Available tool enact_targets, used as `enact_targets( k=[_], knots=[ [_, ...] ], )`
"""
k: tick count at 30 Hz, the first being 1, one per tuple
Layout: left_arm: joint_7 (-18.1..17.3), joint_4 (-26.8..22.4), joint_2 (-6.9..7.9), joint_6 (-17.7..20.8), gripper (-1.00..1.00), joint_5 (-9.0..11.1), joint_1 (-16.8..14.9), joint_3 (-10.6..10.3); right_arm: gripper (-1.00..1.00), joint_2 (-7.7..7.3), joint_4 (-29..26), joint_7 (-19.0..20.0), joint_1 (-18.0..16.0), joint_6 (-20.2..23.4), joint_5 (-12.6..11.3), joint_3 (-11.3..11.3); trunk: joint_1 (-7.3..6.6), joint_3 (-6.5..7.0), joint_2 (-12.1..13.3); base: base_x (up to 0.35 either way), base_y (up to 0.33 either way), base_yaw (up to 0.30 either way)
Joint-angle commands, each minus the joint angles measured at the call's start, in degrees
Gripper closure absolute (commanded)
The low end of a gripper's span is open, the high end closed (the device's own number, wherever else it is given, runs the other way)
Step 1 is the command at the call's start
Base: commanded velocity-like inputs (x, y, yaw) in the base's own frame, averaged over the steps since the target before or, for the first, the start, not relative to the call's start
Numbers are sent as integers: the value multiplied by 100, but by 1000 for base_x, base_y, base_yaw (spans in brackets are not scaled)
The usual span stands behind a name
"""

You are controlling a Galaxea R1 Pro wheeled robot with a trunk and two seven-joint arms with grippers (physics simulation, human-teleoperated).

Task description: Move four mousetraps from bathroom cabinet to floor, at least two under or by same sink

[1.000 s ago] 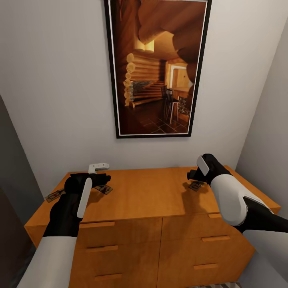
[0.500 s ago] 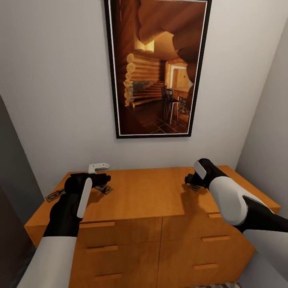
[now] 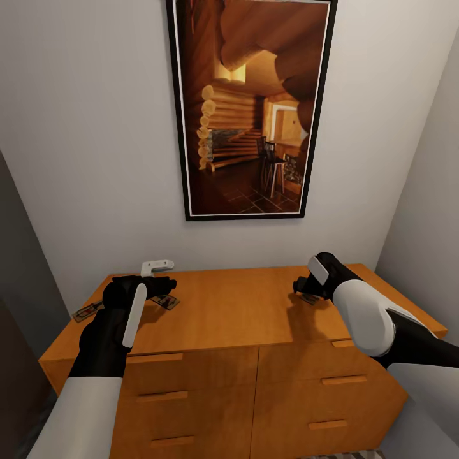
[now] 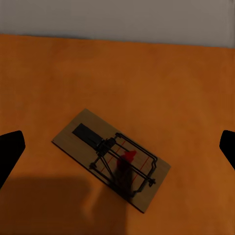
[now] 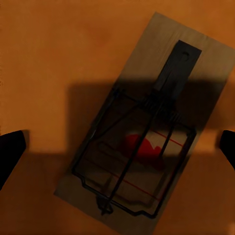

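While both end effectors gape wide and hold nothing, the right end effector [image 5: 117, 147] hovers over a tan wooden mousetrap [image 5: 147, 132] on the orange-brown wooden cabinet [image 3: 242, 312]; the left end effector [image 4: 117, 147] views another mousetrap [image 4: 111, 157], just below the centre of its view.

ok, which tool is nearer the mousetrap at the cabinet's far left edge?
Left. The left tool hovers just right of that mousetrap, over another one; the right tool is across the cabinet, over a third mousetrap.

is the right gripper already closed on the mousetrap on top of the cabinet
No. In the right wrist view the mousetrap lies flat on the cabinet top, with the right gripper fingers spread wide on either side, not touching it.
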Motion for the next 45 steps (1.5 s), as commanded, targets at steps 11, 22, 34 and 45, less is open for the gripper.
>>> enact_targets(
  k=[11, 22, 34, 45],
  knots=[
    [34, -6, -4, 23, -100, 38, -5, 8, -100, 4, 4, -12, 90, 29, 61, -50, 1, -8, -2, 0, 0, 0],
    [34, -6, -4, 23, -100, 38, -5, 8, -100, -8, 7, -12, 87, 21, 61, -50, 1, -8, -2, 0, 0, 0],
    [34, -7, -4, 23, -100, 47, -5, 8, 100, -61, 21, -18, 89, 17, 61, -50, 1, -8, -2, 0, 0, 0],
    [34, -8, -2, 23, -100, 56, -5, 11, 100, -104, 219, -47, 92, 17, 82, -42, 1, -8, -2, 0, 0, 0]
  ],
)
